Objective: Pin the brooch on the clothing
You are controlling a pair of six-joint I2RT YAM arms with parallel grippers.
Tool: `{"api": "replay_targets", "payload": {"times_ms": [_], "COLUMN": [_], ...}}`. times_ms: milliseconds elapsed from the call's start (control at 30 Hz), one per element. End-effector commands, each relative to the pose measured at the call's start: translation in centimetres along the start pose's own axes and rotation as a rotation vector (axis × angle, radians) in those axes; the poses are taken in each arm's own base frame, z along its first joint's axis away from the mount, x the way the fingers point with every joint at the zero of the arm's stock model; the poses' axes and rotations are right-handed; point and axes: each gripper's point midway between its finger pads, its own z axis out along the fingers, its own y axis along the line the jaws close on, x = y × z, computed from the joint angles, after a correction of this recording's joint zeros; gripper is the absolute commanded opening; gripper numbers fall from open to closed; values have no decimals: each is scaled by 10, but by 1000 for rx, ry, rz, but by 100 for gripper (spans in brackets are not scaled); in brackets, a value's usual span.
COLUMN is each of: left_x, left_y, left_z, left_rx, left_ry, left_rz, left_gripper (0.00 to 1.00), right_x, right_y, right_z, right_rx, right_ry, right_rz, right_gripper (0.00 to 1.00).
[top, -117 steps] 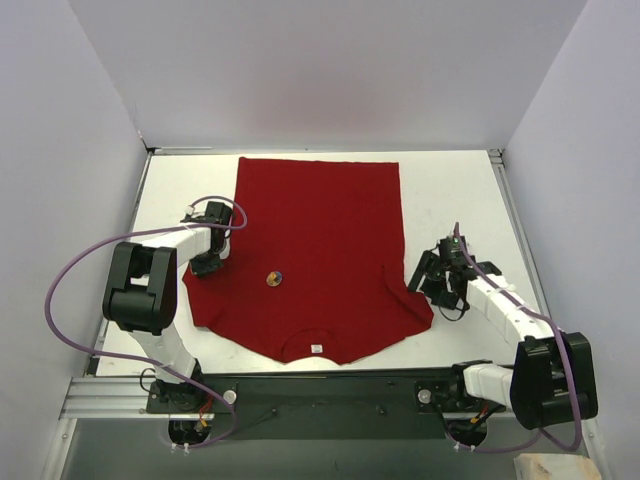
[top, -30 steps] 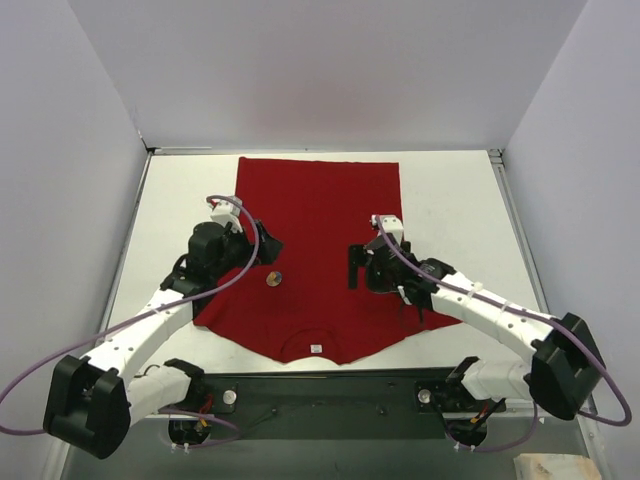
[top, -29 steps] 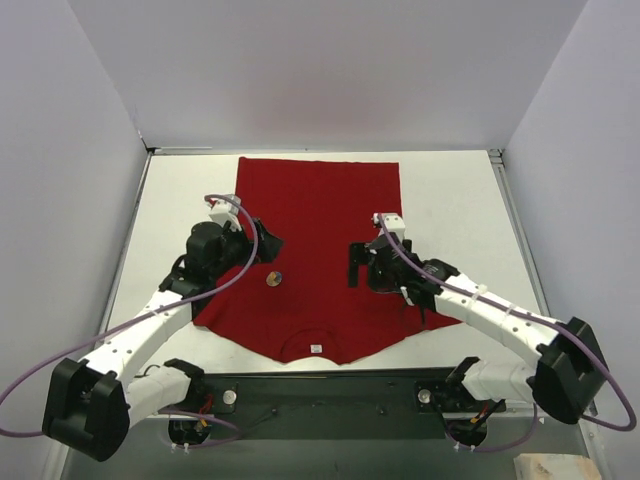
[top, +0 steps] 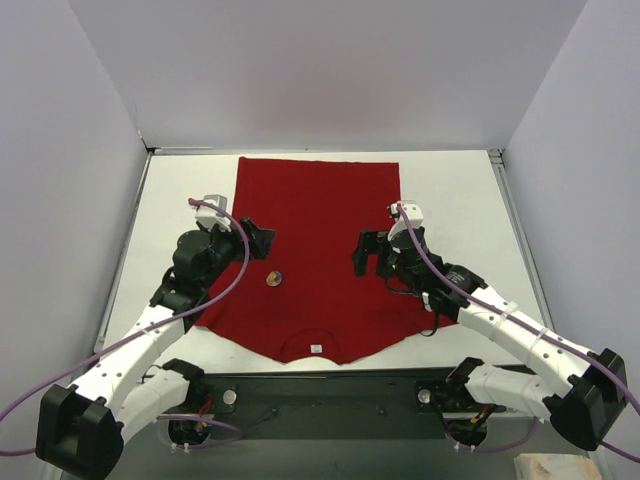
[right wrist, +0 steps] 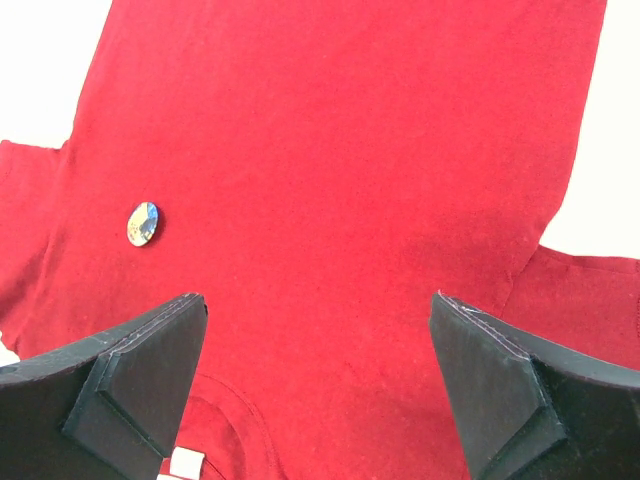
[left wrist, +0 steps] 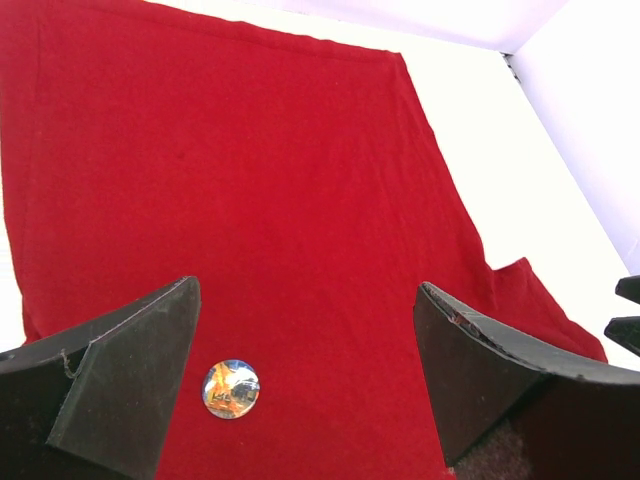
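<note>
**Desk:** The left gripper (top: 262,238), seen from overhead: what state?

**Photographer:** Jaws spread wide, holding nothing. It hangs over the left half of a deep-red T-shirt (top: 320,200) spread flat on a white table (top: 450,190), collar toward the arm bases. The right gripper (top: 365,253) is also parted and empty, over the shirt's right half. The brooch (top: 273,278), a small round orange-gold badge, lies on the chest between the two, nearer the left gripper and touched by neither. A white label (top: 317,348) shows inside the collar.

**Desk:** And the left wrist camera?

**Photographer:** Two dark fingers (left wrist: 130,385) frame the shot, far apart, with red fabric in the gap. The brooch (left wrist: 231,389) sits on the cloth just inside the left-hand finger, clear of it. The bare table (left wrist: 480,120) shows beyond the shirt's hem and side.

**Desk:** The right wrist camera?

**Photographer:** The same picture from the other side: fingers (right wrist: 510,385) wide apart, nothing between them but shirt. The brooch (right wrist: 143,223) lies beyond the left-hand fingertip, well off the centre line. The label (right wrist: 185,464) peeks out at the bottom edge, beside that finger.
</note>
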Motion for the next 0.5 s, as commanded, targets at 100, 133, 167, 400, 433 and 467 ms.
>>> {"api": "replay_targets", "payload": {"times_ms": [100,133,167,400,433,467], "left_x": [-15,-14,-13,-14,-15,-14], "left_y": [1,2,3,13,13,17], "left_z": [-3,-2,-2,-5,-5,-6], "left_rx": [-16,-16,-17,-67,-69,-87], "left_ry": [-51,-49,-48,-60,-61,-55], "left_rz": [41,44,46,69,74,85], "left_gripper": [98,97,97,97,97,97], "right_x": [-20,-21,-21,-33,-39,-39], "right_y": [3,4,4,8,9,8], "right_z": [-4,-4,-3,3,4,7], "right_rx": [-5,-8,-10,-5,-2,5], "right_ry": [-61,-63,-64,-85,-112,-111], "right_rz": [20,18,16,-20,-14,-18], "right_gripper": [100,100,100,100,100,100]}}
